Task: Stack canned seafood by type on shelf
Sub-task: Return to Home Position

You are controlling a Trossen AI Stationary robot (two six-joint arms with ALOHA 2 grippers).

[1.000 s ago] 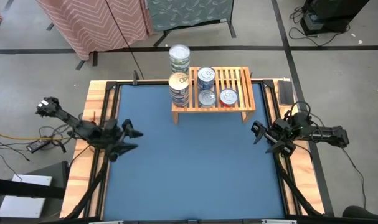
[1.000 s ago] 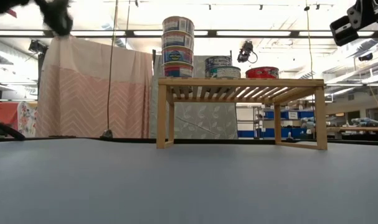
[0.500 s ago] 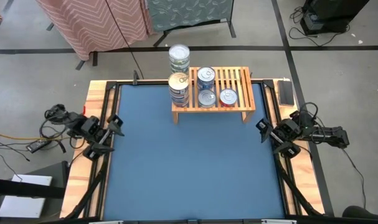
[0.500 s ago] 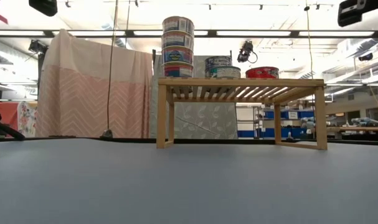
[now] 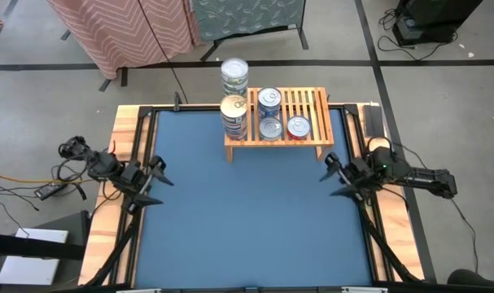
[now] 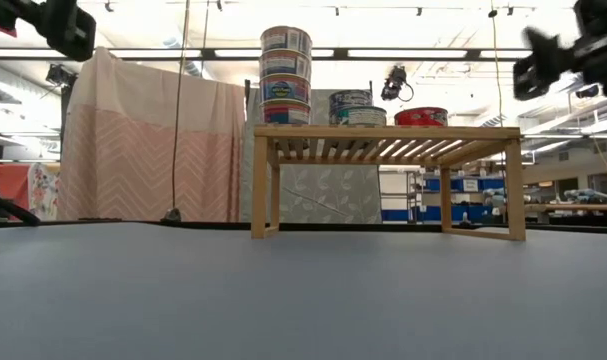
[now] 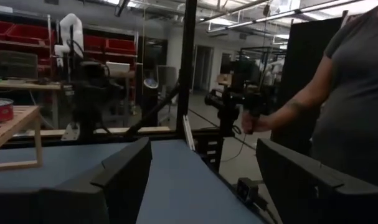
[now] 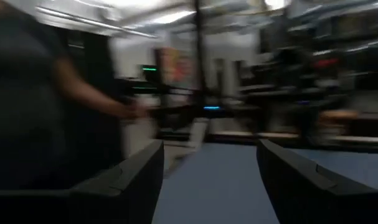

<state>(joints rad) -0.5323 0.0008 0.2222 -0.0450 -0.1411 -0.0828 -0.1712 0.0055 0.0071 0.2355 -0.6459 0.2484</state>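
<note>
Left gripper [image 5: 155,177] hangs mid-left, right gripper [image 5: 333,174] mid-right, over the worktop [image 5: 247,220] edges, jaws released, empty; cans [image 5: 268,114] stacked on the shelf [image 5: 309,102], upper centre

The table [image 5: 247,220] has a plain blue top with a pale wood border. The shelf [image 5: 308,104] is light wood, slatted. On it, a red-labelled can [image 5: 298,127] shows beside a blue-labelled can [image 5: 269,100], both silver-topped. The curtain [image 5: 124,32] is pink with white chevrons.
</note>
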